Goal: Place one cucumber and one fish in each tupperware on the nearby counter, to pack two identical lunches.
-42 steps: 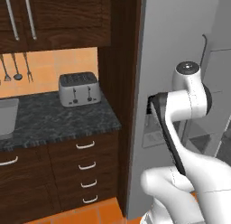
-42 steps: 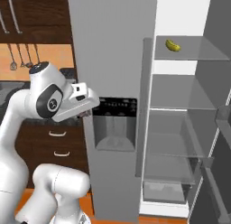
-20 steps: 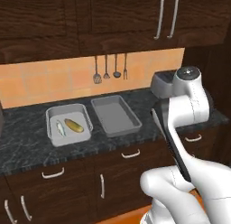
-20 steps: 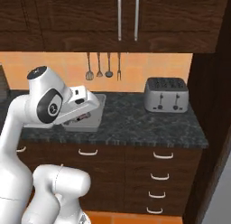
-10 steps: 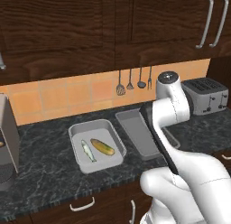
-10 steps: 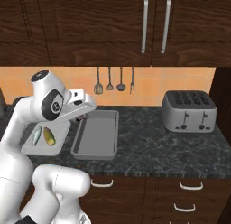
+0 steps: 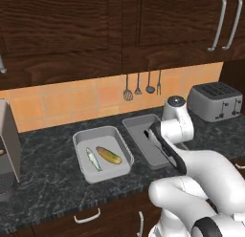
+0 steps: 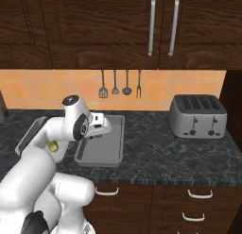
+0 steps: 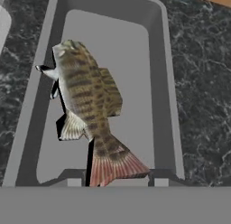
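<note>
Landmark = toaster (image 7: pixel 214 102), silver, 4 slots, at the far right of the counter (image 7: pixel 52 174).

Arm: rises from the base, upper link runs up to a rounded elbow joint, then the forearm bends fwd and down over the counter, well left of the toaster. In the right base view the wrist and hand stick out twd the toaster side, hanging above the nearer tupperware. Gripper (image 9: pixel 118 177) points down into that tray; only the finger bases show at the bottom of the hand view.

Gripper state: jaws partly closed, clamped on a fish (image 9: pixel 88 108) by its tail end. The fish hangs in front of the hand cam, head away from the fingers, reddish tail fin between the tips, striped brown-green body over the tray floor. Cannot tell if it touches the tray.

Empty tupperware (image 8: pixel 100 146): first tray left of the toaster, well apart from it, long side running front to back; the fish hangs over this one. Grey floor bare under the fish.

Second tupperware (image 7: pixel 81 144): farther from the toaster, just beside the first. Holds a cucumber (image 7: pixel 109 155) and a 2nd fish (image 7: pixel 93 159) lying side by side, cucumber on the toaster side, fish on the far side.

Utensils (image 8: pixel 120 84) hang on the orange tile wall, up-left of the toaster, behind the trays.
</note>
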Tool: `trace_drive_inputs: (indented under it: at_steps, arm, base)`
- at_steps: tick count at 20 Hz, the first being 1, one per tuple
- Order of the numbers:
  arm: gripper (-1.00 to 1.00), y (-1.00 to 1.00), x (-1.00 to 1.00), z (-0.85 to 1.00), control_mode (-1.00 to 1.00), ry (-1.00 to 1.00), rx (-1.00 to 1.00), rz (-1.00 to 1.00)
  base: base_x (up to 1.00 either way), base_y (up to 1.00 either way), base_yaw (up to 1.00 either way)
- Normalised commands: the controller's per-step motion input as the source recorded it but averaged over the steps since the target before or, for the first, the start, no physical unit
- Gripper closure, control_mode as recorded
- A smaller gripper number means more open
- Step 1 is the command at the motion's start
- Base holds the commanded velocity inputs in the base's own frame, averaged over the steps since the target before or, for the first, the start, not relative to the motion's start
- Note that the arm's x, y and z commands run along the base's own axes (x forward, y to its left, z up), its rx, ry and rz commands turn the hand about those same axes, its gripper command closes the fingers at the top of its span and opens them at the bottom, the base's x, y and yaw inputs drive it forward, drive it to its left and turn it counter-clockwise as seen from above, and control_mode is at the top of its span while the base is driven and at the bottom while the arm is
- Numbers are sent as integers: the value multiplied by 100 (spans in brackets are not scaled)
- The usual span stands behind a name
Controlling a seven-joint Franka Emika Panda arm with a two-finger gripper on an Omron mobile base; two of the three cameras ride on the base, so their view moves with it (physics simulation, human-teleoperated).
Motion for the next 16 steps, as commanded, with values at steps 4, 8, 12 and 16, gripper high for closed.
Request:
trace_drive_inputs:
  at_steps: [4, 8, 12, 16]
  arm:
    - [-100, 1, 68, -98, -100, 0, 1, 0]
    - [-100, 1, 25, -15, -100, -1, 0, 0]
    - [-100, 0, -13, 92, -100, 1, 0, -4]
    - [-100, -6, -76, 93, -100, -19, 0, -3]
  base:
    - [0, 0, 0]
    - [0, 0, 0]
    - [0, 0, 0]
    - [0, 0, 0]
